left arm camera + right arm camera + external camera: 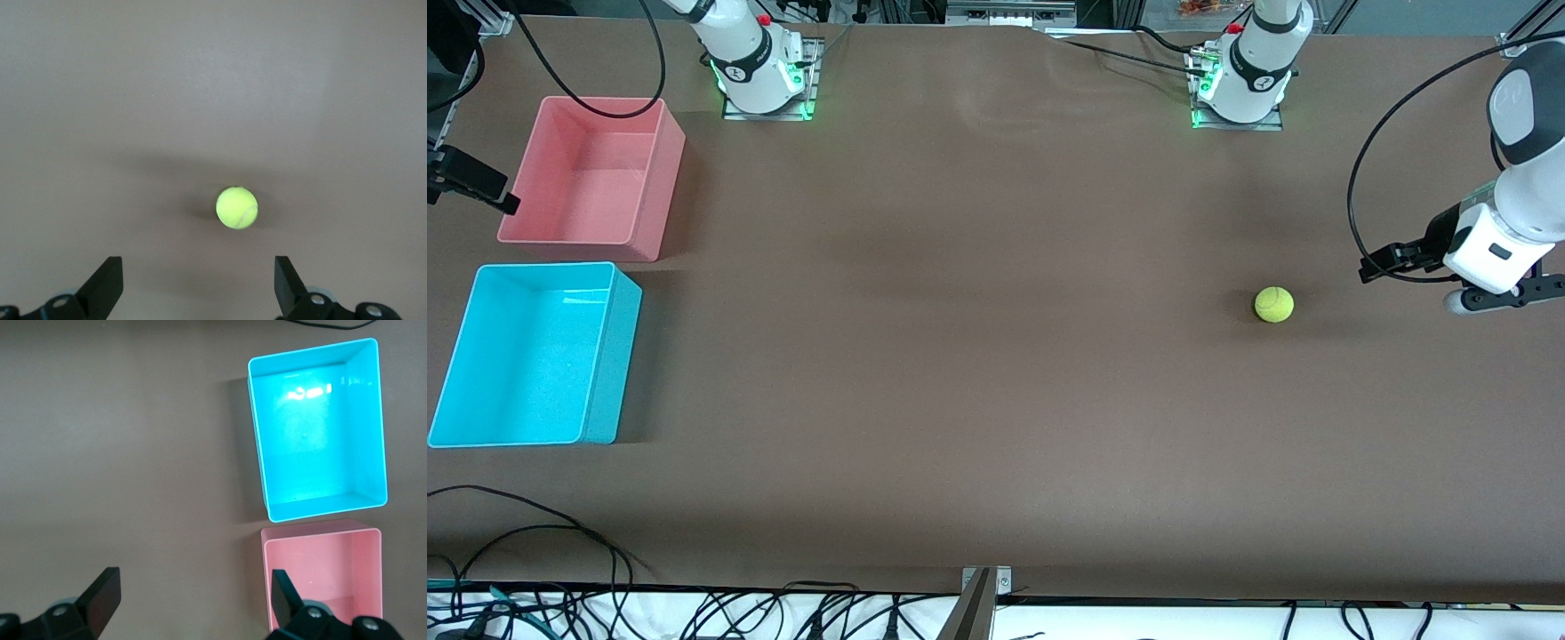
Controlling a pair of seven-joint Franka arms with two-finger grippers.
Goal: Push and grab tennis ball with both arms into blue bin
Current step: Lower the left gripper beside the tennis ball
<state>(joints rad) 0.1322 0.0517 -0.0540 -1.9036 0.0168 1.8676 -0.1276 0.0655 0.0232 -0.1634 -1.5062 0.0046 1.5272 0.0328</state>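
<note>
- Tennis ball point(1274, 304) sits on the bare brown table point(978, 356), toward the left arm's end, on its own with nothing touching it. Fuzzy yellow-green; the left wrist view point(237, 207) shows a pale seam line on it, but no brand print I can read.
- Left gripper point(1454, 276) hangs well above the table at the left arm's end, just beside the ball but clearly apart from it. In the left wrist view its two black fingers point(107, 283) are spread wide, nothing between them, and the ball lies ahead of the gap.
- Right gripper point(193, 600) shows in its own wrist view: jaws spread wide and empty, looking down on both bins. In the front view the right arm's base point(758, 67), a bit of its lower link and, at the far left edge, its gripper are in shot.
- Blue bin point(534, 356) is at the right arm's end of the table, well apart from the ball. Bright cyan, open top, nothing inside point(317, 430).
- Pink bin point(591, 173) is just beside the blue one, farther from the front camera, a thin strip of table between them. Also empty point(323, 577).
- Writing: each round white base has a small logo on its black band, the left arm's base point(1249, 80) too, but it's too small to read. Both bases glow green at the bottom.
</note>
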